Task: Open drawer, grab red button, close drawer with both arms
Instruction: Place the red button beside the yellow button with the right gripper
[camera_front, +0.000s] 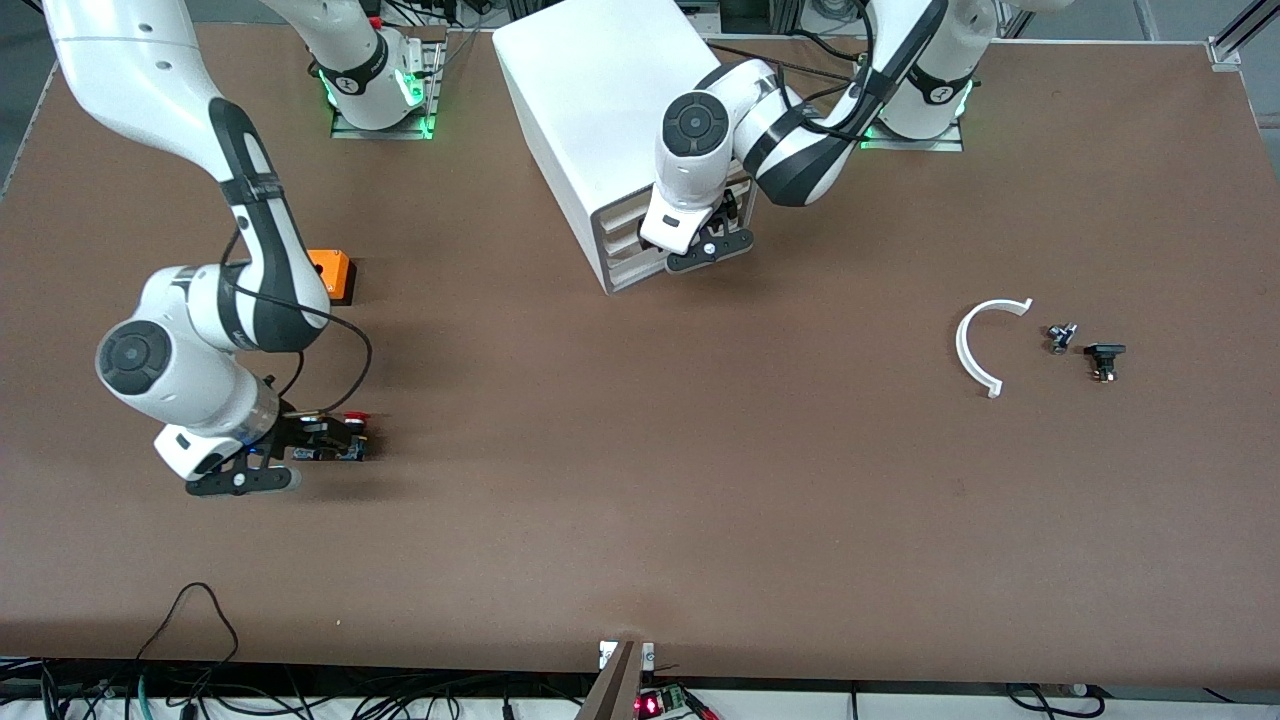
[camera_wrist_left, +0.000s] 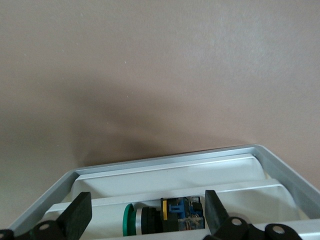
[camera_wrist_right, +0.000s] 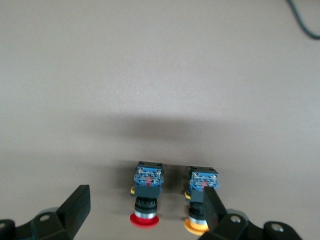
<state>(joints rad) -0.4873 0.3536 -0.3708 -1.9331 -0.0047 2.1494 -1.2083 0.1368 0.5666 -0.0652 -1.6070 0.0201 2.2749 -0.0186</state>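
The red-capped button (camera_wrist_right: 146, 197) lies on its side on the table, beside a yellow-capped button (camera_wrist_right: 200, 202). My right gripper (camera_wrist_right: 146, 196) is open and well above the red button, which shows between its fingers in the wrist view; one finger (camera_wrist_right: 214, 210) there overlaps the yellow button. In the front view the red button (camera_front: 353, 417) shows just past the right gripper (camera_front: 300, 445). My left gripper (camera_front: 712, 246) is open at the front of the white drawer cabinet (camera_front: 590, 100). In the left wrist view an open drawer (camera_wrist_left: 165, 170) holds a green-capped button (camera_wrist_left: 160, 219) below the left gripper (camera_wrist_left: 147, 200).
An orange box (camera_front: 335, 272) sits by the right arm's forearm. A white curved piece (camera_front: 975, 350) and two small dark parts (camera_front: 1060, 337) (camera_front: 1103, 360) lie toward the left arm's end. A black cable (camera_front: 190, 620) loops at the table's near edge.
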